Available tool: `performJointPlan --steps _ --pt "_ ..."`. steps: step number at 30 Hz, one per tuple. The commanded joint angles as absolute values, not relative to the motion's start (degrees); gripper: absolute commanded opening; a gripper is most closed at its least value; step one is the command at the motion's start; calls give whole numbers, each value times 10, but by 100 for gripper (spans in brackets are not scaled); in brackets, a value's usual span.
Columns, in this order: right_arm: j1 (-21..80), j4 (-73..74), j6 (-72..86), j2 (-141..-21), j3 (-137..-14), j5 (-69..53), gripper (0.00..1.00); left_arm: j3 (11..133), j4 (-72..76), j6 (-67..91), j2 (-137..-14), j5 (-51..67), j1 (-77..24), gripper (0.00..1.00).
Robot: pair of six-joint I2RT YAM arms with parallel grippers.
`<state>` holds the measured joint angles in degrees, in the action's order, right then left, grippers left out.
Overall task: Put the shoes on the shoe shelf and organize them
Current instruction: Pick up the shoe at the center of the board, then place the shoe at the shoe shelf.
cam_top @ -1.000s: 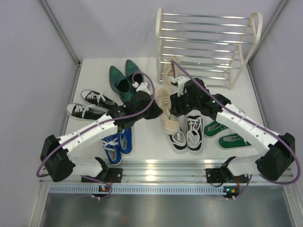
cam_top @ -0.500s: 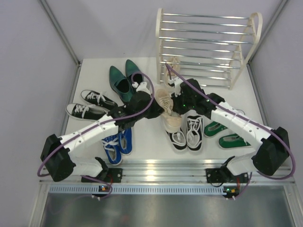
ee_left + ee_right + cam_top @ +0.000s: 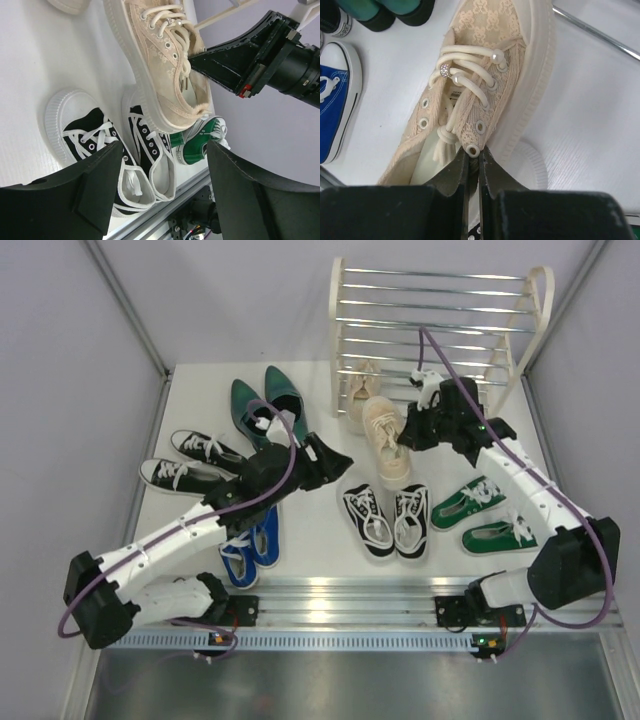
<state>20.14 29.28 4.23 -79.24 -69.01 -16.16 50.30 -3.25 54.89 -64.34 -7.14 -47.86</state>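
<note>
The right gripper, jaws pinched nearly together on the collar of a beige shoe beside its top eyelet, holds the shoe with its toe pointing at the rack; whether the sole touches the table cannot be told. The left gripper hangs wide open and empty just short of the shoe's heel, above the black pair. The white table sits between pale grey walls, with a metal rail along its near edge. A second ago both grippers met at this shoe mid-table, the left one clamped on it; since then the left has let go and drawn back, and the right has carried the shoe closer to the rack. At the rack's bottom left lies a second beige shoe, seen through the chrome bars. On the table are dress shoes and black sneakers at left, a blue pair near the rail, and a green pair at right
</note>
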Motion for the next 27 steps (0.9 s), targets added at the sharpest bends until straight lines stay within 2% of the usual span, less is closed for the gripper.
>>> performJointPlan --steps 1,11,16,20,27 --pt "183 214 34 -751 -693 -179 0 490 -21 548 -607 -99 -475 73" --pt "142 198 41 -777 -708 -74 0 425 -89 547 -479 -166 -475 75" --pt "141 190 41 -806 -711 -41 0 397 -112 552 -423 -209 -475 81" --pt "139 162 39 -832 -708 -39 0 385 -119 551 -403 -225 -475 85" --pt "138 106 37 -892 -733 -17 0 381 -121 550 -403 -224 -475 86"
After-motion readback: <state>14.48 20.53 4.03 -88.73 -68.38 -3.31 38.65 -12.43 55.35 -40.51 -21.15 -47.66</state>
